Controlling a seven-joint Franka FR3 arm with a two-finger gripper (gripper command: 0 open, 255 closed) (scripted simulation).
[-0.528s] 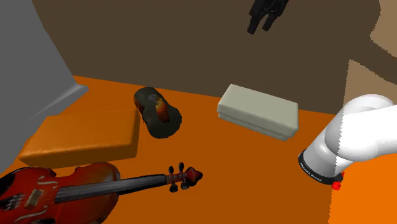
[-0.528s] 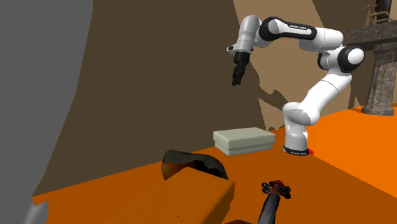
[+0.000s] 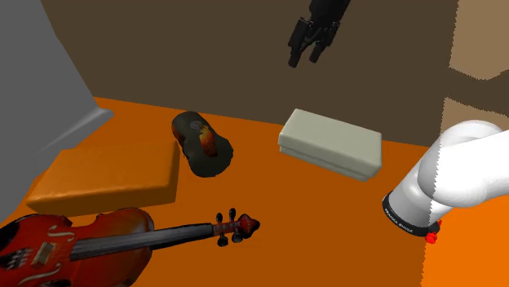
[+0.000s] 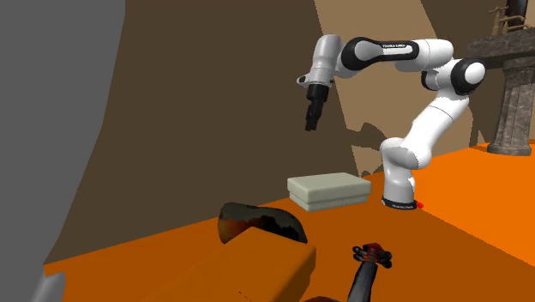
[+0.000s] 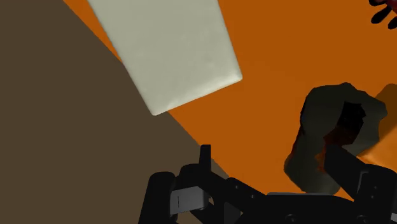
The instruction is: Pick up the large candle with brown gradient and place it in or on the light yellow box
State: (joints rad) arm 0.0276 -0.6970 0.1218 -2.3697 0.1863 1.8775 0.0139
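Candle (image 3: 200, 145), a dark, lumpy shape with a red-orange patch on its side, lies on the orange surface (image 3: 310, 228), not held by anything. In the shoulder view it sits just beside the right end of a flat orange cushion (image 3: 110, 175), and the pale box (image 3: 330, 143) lies apart from it toward that view's right. The box is a low, closed, greyish-cream slab resting flat on the same surface, near the foot of the white arm (image 3: 457, 175).

The gripper (image 3: 303, 60) hangs high in the air against the brown wall (image 3: 204, 57), above the box's near end and well clear of both box and candle. Its two black fingers point down and stand apart with wall showing between them; they hold nothing. The second exterior view shows the same: the gripper (image 4: 310, 120) is well above the box (image 4: 328, 189), with the candle (image 4: 257, 221) lower on the surface behind the cushion (image 4: 249, 270).

From the wrist view the box (image 5: 168, 51) and the candle (image 5: 334, 137) both lie far below the hand.

A red-brown violin (image 3: 81, 245) lies in front of the cushion, its scroll pointing toward the arm's base. A grey panel (image 3: 33, 81) rises at the shoulder view's left, and a stone pillar (image 4: 514, 103) stands at the second exterior view's right edge.
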